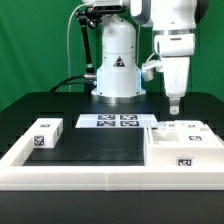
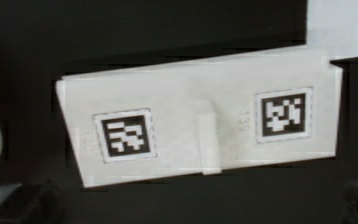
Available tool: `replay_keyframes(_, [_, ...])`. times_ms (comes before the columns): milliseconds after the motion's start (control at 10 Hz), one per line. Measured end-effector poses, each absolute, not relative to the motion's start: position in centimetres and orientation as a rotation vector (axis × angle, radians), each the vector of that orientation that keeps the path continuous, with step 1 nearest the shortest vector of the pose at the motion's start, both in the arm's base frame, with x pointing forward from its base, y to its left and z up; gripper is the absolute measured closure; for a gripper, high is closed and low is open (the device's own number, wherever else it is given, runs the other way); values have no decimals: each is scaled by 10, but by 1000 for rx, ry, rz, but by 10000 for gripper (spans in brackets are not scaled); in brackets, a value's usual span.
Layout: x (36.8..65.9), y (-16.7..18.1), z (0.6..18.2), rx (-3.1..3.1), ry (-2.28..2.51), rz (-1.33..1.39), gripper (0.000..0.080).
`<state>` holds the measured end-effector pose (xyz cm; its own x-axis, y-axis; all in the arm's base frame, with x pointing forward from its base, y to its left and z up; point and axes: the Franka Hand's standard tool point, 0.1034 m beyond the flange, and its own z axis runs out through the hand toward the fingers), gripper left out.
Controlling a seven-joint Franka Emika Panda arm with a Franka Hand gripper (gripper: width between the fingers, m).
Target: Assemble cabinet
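Gripper (image 1: pixel 174 103) hangs above the cabinet's tagged panel (image 2: pixel 202 120). In the exterior view the panel sits at 6 o'clock from it, not touching, long side running 9-to-3. The fingers are open.

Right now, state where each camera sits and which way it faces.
Exterior view: off the arm, across the table from the robot base, facing it; shows the arm and pincer over the cabinet pieces.
Wrist view: on the wrist, looking down at a two-tag panel; a pincer finger visible at the left edge.
Shared: probably that panel, beneath the pincer.
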<state>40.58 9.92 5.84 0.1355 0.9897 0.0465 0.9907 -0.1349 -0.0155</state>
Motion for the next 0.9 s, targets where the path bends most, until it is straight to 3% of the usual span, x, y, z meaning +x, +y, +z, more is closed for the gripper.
replay_keyframes(600, [394,106,15,-2299,-1975,-23,3])
replay_keyframes(800, [395,107,11,-2307,-1966,-54,3])
replay_keyframes(900, [395,107,11,-2308,-1964,-54,48])
